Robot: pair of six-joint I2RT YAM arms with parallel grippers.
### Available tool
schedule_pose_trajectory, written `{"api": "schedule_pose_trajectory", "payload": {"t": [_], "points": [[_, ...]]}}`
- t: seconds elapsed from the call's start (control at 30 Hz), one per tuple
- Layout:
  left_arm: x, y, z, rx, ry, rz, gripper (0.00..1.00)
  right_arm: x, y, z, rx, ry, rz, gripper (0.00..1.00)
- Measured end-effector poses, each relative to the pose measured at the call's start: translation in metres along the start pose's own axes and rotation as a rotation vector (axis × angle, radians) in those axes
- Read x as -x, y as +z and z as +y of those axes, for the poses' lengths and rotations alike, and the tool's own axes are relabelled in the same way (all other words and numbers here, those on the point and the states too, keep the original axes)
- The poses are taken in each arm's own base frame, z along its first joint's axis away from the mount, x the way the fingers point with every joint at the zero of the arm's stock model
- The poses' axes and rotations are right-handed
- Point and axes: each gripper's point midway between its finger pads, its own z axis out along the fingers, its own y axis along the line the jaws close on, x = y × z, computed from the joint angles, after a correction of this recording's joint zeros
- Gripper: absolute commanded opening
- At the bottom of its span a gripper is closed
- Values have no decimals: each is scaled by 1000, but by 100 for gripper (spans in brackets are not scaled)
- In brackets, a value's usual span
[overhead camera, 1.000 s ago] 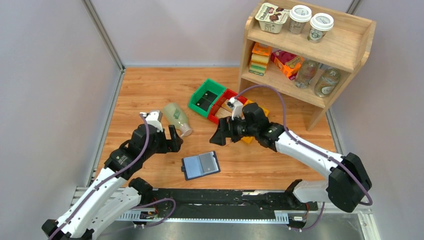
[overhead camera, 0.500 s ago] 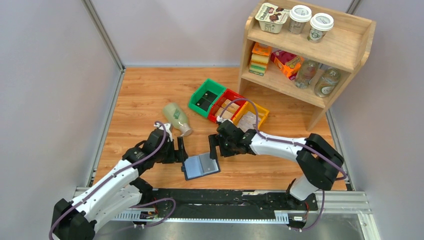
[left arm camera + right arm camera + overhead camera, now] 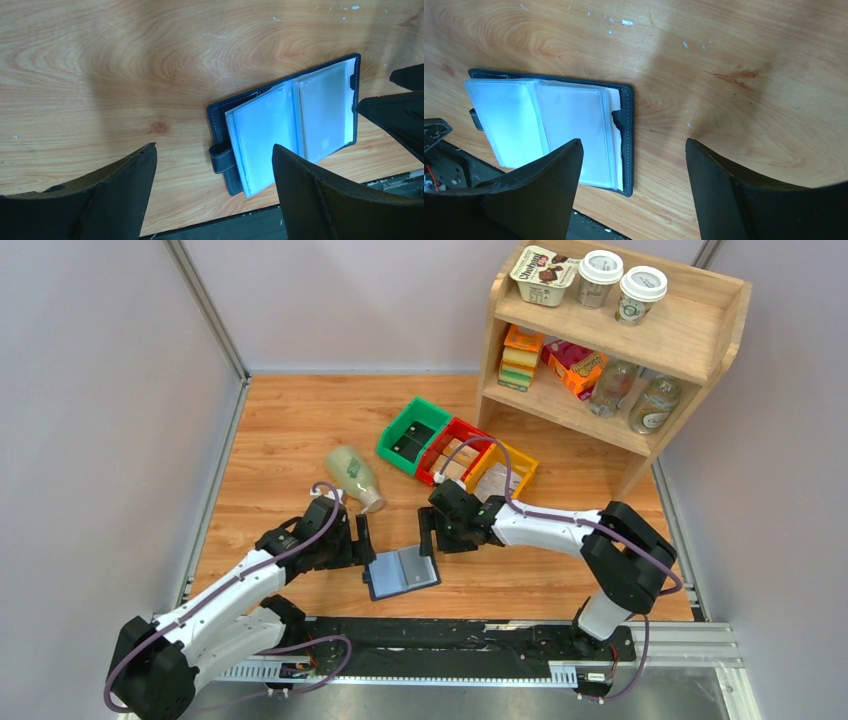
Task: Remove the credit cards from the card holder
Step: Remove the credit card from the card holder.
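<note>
Top external: 1 card holder (image 3: 401, 571), open and flat on tabletop (image 3: 280, 430) nr front edge, 2 pale sleeve pages facing up; credit cards (image 3: 262, 145) inside sleeves, no. not readable. 3 bins side by side further back: green bin (image 3: 413, 435), red bin (image 3: 450, 454), yellow bin (image 3: 507, 469). 1 bottle (image 3: 355, 477) on its side. 2 tools: left tool (image 3: 362, 543) spread wide beside card holder's left edge, gripping nothing; right tool (image 3: 427, 533) also spread, at card holder's right edge, nothing pinched, contact unclear.
</note>
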Motion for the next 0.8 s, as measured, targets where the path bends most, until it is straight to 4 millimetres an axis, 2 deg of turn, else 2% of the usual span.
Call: {"api": "schedule_pose_trajectory", "payload": {"t": [0.23,0.27,0.37,0.53,0.57,0.73,0.8], "points": [[-7,6,1,9,-40,24,80,-7,4,3,21,2,41,57],[-8,6,1,7,-45,28,76,-8,4,4,24,4,45,54],[-10,7,-3,-4,-55,39,75,-9,4,6,29,2,49,48],[-18,14,-9,-15,-50,79,70,-12,2,10,33,-21,51,43],[-20,16,-10,-14,-50,89,65,-12,2,13,38,-27,50,42],[-33,24,-9,-5,-51,138,55,-11,-2,27,69,-54,43,40],[-32,25,-11,-11,-55,136,50,-11,-2,29,77,-57,46,39]]}}
